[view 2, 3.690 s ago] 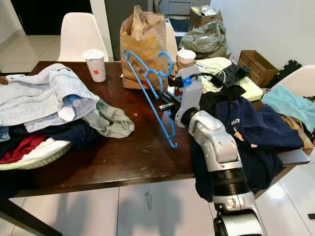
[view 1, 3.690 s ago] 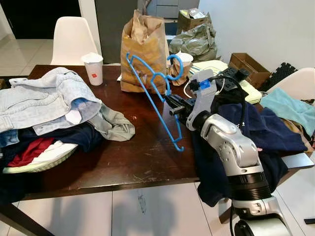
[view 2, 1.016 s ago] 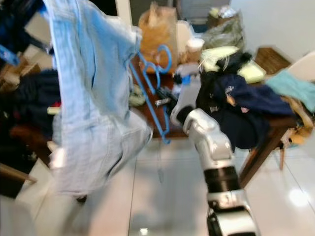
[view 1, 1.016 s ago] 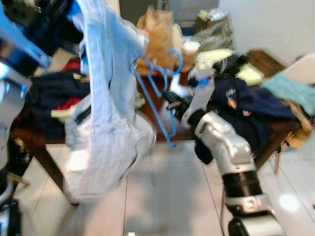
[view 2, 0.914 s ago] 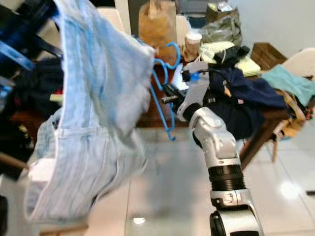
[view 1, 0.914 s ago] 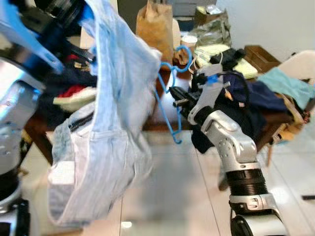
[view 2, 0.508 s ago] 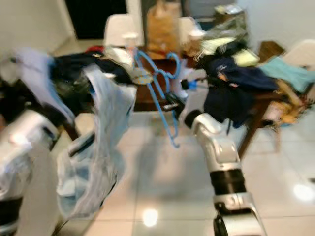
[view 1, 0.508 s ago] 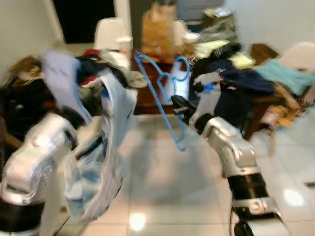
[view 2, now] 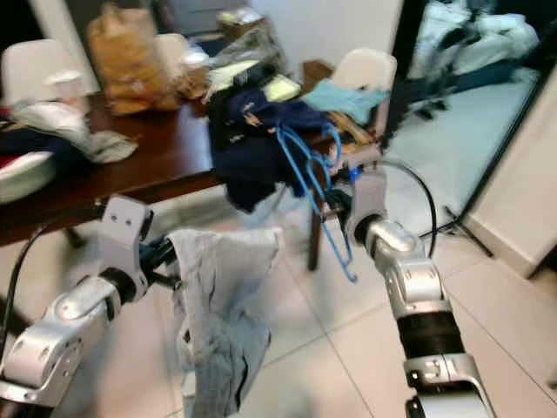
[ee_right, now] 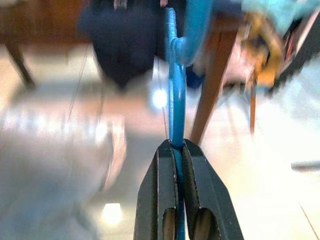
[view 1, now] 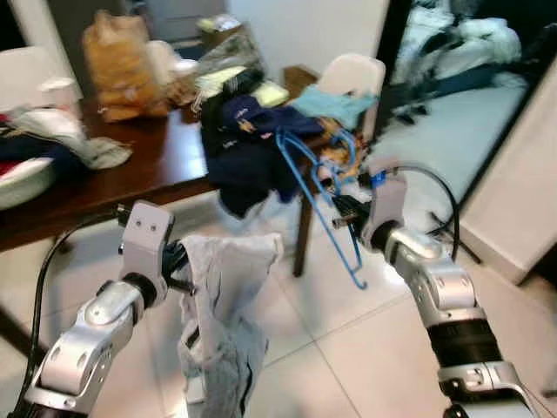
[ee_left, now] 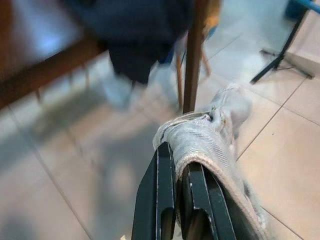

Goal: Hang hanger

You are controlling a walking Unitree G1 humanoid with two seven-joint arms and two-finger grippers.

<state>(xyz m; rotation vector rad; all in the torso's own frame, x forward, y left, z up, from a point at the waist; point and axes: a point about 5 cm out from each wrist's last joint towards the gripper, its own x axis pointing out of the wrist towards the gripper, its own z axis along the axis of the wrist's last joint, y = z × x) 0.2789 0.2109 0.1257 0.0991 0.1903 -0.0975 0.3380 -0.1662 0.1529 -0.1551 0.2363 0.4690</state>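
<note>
Carrying step: right gripper (ee_right: 175, 145) clamps blue hanger (view 1: 318, 187); left gripper (ee_left: 175, 165) pinches pale garment (view 1: 222, 305) (rail unseen; locate next).

On my left wrist camera, the left gripper (ee_left: 179, 165) has its two black fingers (ee_left: 161, 200) clamped together on a fold of pale denim (ee_left: 212, 142), which drapes over one finger. Beyond, blurred: tiled floor (ee_left: 60, 195), a wooden table leg (ee_left: 192, 55), dark hanging cloth (ee_left: 135, 30).
</note>
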